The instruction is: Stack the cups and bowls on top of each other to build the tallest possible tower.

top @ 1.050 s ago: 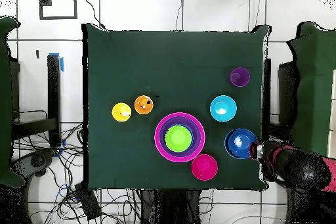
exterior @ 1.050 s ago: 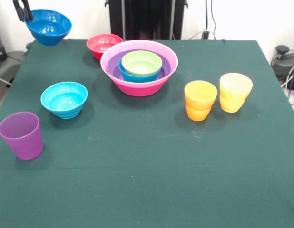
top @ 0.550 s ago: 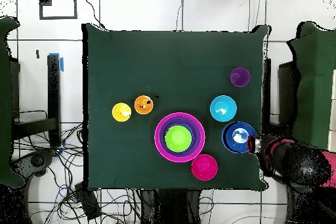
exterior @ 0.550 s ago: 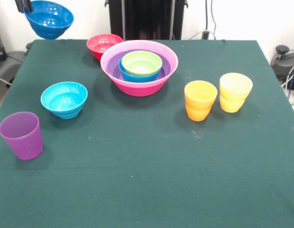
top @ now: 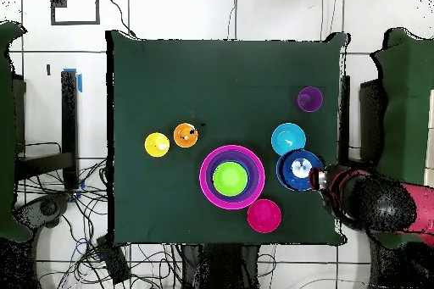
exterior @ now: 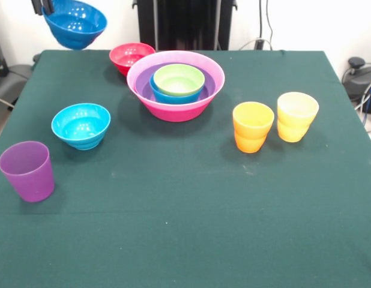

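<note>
Above table, fingers grip dark blue bowl.

The gripper is cut off by the front view's top edge, so only its dark tips show at the rim of the dark blue bowl. In the tower, the large purple bowl shows only as a band inside the hot-pink bowl. The mid blue bowl is mostly hidden under the lime green bowl.

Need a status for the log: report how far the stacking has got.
Done: the tower holds hot-pink, purple, mid blue and lime green bowls, nested. In hand: the gripper carries the dark blue bowl in the air. Left: cyan bowl, red-pink bowl, and purple, orange and yellow cups.
</note>
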Controlling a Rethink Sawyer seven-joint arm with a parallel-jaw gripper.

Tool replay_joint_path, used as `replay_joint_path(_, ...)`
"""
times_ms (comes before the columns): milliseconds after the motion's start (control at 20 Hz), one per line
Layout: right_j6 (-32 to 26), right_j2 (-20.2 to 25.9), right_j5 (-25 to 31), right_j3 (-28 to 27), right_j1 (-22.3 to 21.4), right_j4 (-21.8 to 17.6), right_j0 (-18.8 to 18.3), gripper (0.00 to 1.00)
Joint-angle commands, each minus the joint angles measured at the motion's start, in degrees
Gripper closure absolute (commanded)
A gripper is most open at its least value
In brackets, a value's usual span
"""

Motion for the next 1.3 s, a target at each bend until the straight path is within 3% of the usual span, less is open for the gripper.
replay_joint_path(50,-4.23,0.00,6.17,0.98,-0.50,1.22,4.55,1.00)
replay_joint_path(600,-3.18,-0.55,6.69,-0.09,-1.47,2.97,6.82,1.00)
replay_joint_path(1300,-1.46,-1.60,4.46,0.20,0.61,2.70,9.08,1.00)
